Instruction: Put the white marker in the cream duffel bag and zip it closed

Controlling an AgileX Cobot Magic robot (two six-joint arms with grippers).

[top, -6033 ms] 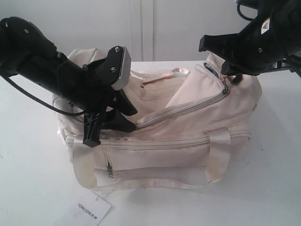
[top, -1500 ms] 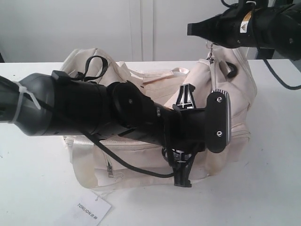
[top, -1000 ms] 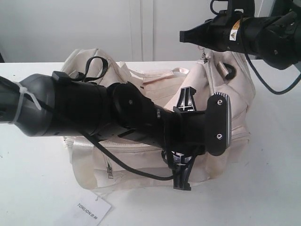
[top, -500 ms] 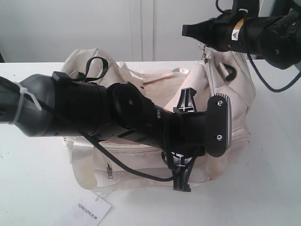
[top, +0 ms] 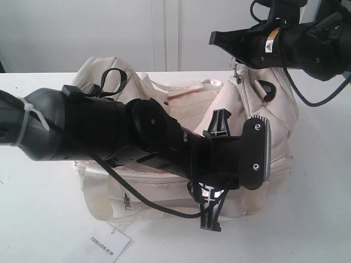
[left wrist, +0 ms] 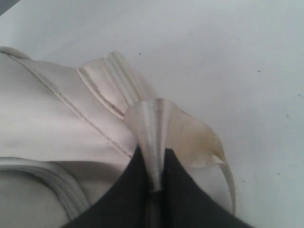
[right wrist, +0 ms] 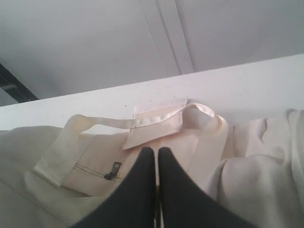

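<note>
The cream duffel bag (top: 258,109) lies on the white table, and its right end is drawn up under my right arm. My left arm reaches across the bag's front. My left gripper (top: 211,218) (left wrist: 153,152) is shut on the bag's shiny strap handle (left wrist: 152,121) by the front right corner. High at the right, my right gripper (top: 215,38) (right wrist: 155,151) is shut above the bag (right wrist: 95,161); it holds the ring of the zipper pull. The small metal zipper pull (top: 237,68) hangs just below it. The white marker is out of view.
A white paper tag (top: 107,244) lies on the table (top: 307,208) in front of the bag. A black D-ring (top: 267,87) sits on the raised end, and a black strap loop (top: 112,76) at the back left. A pocket zipper pull (right wrist: 113,170) shows near the right fingers.
Six seconds ago my left arm was at the bag's left and the top flap gaped. It now crosses to the front right. In the last second it sank slightly with the strap.
</note>
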